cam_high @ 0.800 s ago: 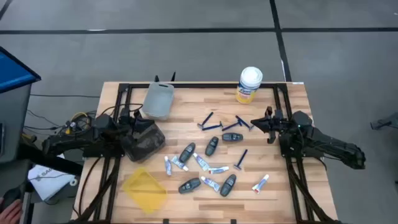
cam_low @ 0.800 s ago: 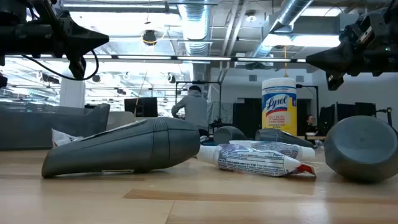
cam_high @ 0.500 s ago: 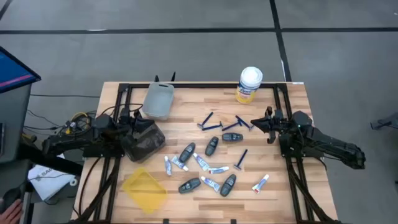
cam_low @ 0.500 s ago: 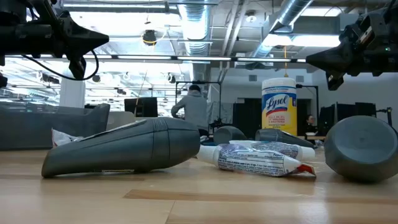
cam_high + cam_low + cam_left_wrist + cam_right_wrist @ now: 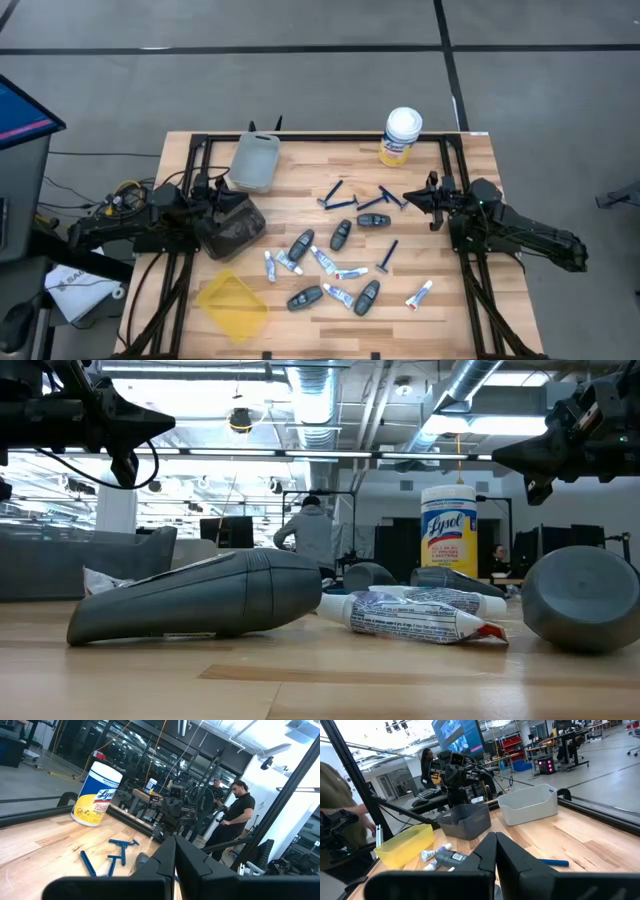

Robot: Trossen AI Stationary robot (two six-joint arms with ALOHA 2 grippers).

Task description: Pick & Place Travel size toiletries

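Note:
The travel size toiletries lie scattered on the middle of the wooden table (image 5: 470, 160). There are dark-blue razors (image 5: 337, 197), dark grey oval fobs (image 5: 341, 234) and small white tubes (image 5: 325, 262). In the low view a fob (image 5: 200, 600) and a tube (image 5: 420, 615) lie flat close to the camera. My left gripper (image 5: 226, 184) is shut and hovers above a dark bin (image 5: 230, 225) at the table's left side. My right gripper (image 5: 406, 197), also shut, hovers at the right side, its tips beside a razor (image 5: 385, 195). Both grippers are in the air and hold nothing.
A light grey bin (image 5: 254, 160) stands far left. A yellow bin (image 5: 232, 305) sits at the near left. A white-lidded yellow canister (image 5: 402, 137) stands at the far edge. Black frame rails run along both table sides. People stand in the room behind.

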